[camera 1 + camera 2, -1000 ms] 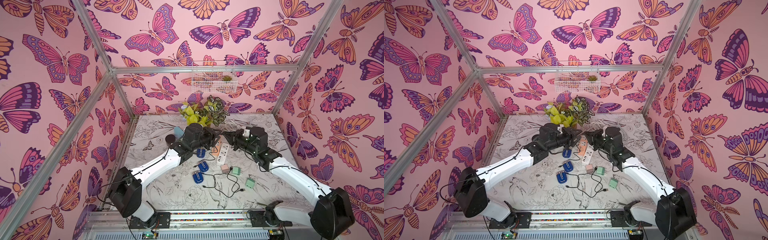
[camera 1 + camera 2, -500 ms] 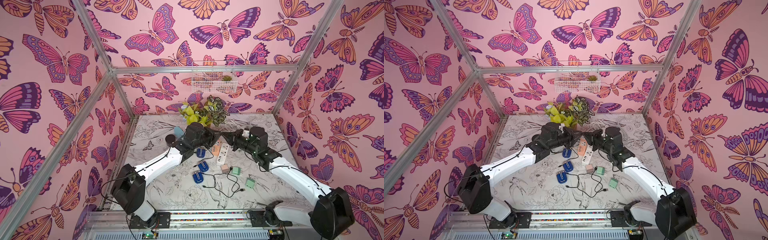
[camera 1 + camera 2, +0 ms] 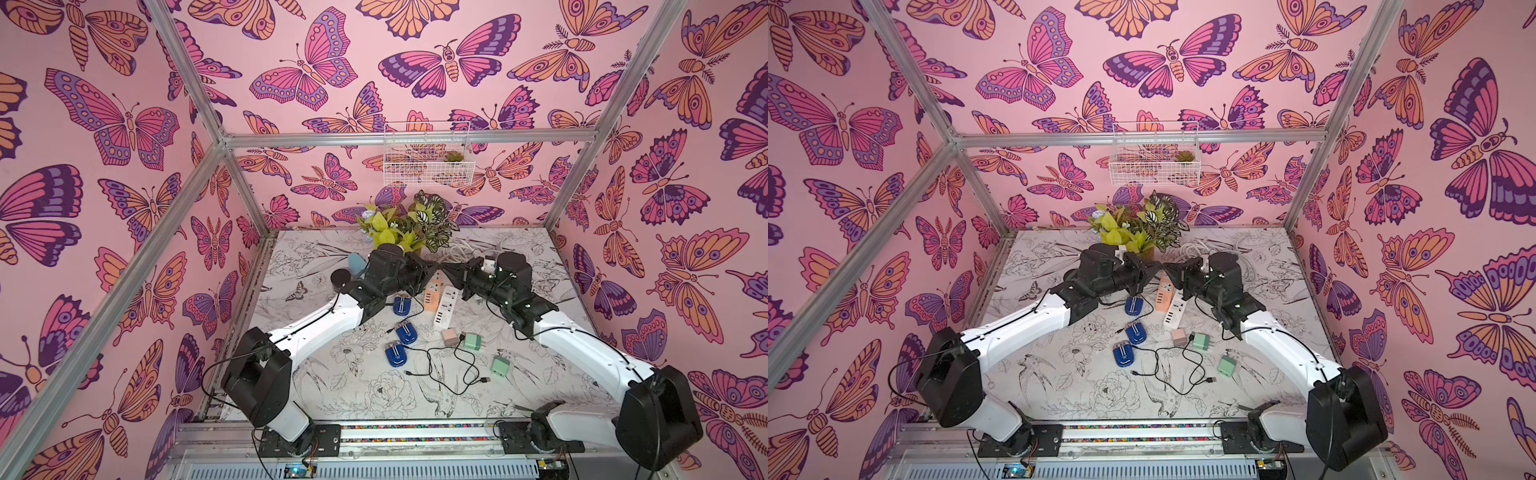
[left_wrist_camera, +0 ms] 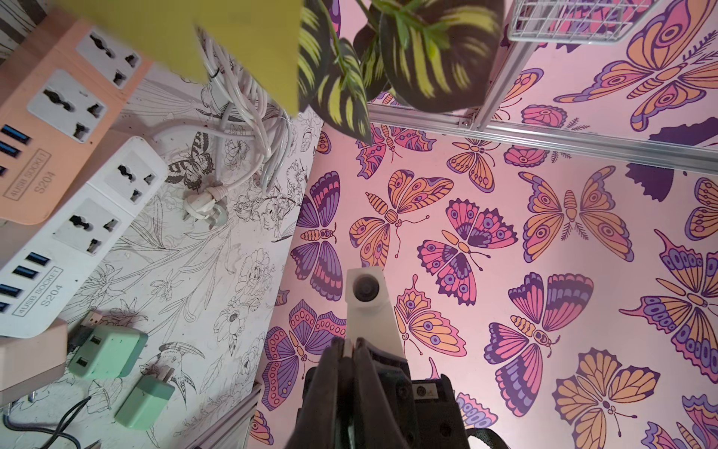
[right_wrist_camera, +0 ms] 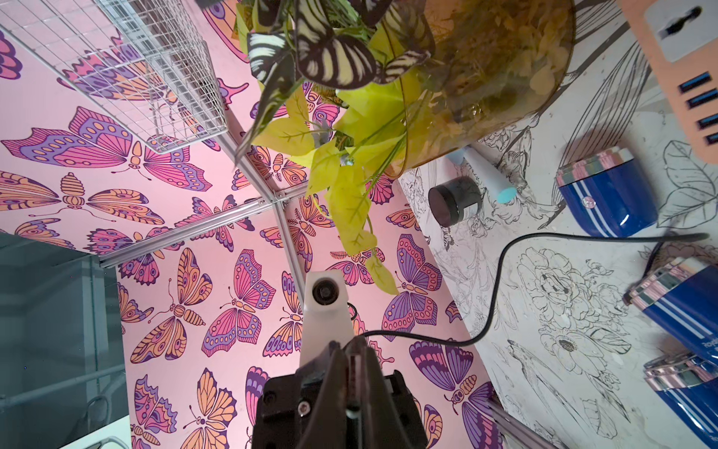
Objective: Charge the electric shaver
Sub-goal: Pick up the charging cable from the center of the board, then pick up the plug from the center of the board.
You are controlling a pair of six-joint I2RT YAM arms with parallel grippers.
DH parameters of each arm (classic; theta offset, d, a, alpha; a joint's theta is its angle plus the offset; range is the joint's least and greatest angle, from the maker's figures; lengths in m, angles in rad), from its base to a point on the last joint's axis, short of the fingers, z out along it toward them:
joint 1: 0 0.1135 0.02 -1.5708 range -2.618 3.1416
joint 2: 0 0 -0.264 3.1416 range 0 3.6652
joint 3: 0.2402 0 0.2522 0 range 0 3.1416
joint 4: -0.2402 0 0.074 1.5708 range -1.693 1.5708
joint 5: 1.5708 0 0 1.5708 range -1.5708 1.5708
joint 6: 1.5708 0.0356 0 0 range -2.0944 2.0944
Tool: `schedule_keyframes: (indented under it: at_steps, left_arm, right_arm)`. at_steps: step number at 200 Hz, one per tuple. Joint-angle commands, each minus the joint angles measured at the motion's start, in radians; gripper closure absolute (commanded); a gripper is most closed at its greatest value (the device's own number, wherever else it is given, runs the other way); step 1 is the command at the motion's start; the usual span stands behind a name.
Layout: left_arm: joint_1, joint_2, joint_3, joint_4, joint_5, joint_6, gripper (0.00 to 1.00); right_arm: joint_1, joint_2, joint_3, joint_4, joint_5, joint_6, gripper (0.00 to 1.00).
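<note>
Shaver (image 5: 606, 200) apart, cable (image 5: 499, 268) seemingly between fingers (image 5: 331, 373)

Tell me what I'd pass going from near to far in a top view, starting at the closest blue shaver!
The closest blue shaver → middle blue shaver → farthest blue shaver → plant → wire basket up on the back wall.
</note>
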Motion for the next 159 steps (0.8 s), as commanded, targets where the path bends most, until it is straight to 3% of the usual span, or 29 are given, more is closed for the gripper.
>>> schedule_keyframes:
  at_steps: [1, 28, 48, 87, 116, 140, 159]
  left_arm:
    - [-0.007, 0.009, -0.01, 0.058, 0.067, 0.018, 0.92]
    - [-0.005, 0.014, -0.011, 0.073, 0.084, 0.02, 1.0]
    - [-0.003, 0.011, -0.023, 0.079, 0.085, 0.018, 1.0]
    - [0.019, -0.035, -0.081, 0.078, 0.08, 0.04, 1.0]
    - [0.067, -0.096, -0.189, 0.077, 0.124, 0.119, 1.0]
    - [0.107, -0.16, -0.309, 0.072, 0.149, 0.175, 1.0]
    - [0.138, -0.212, -0.41, 0.072, 0.151, 0.191, 1.0]
  right_arm:
    - [0.001, 0.012, 0.033, 0.0, -0.026, 0.002, 1.0]
    - [0.001, 0.016, 0.03, -0.002, -0.032, 0.0, 1.0]
    - [-0.002, 0.024, 0.036, -0.003, -0.044, -0.003, 1.0]
    - [-0.059, -0.012, 0.037, -0.103, -0.105, -0.077, 0.68]
    - [-0.146, -0.069, 0.038, -0.327, -0.236, -0.287, 0.55]
    - [-0.164, -0.096, 0.036, -0.695, -0.293, -0.593, 0.58]
    - [-0.13, -0.095, -0.028, -0.845, -0.243, -0.716, 0.65]
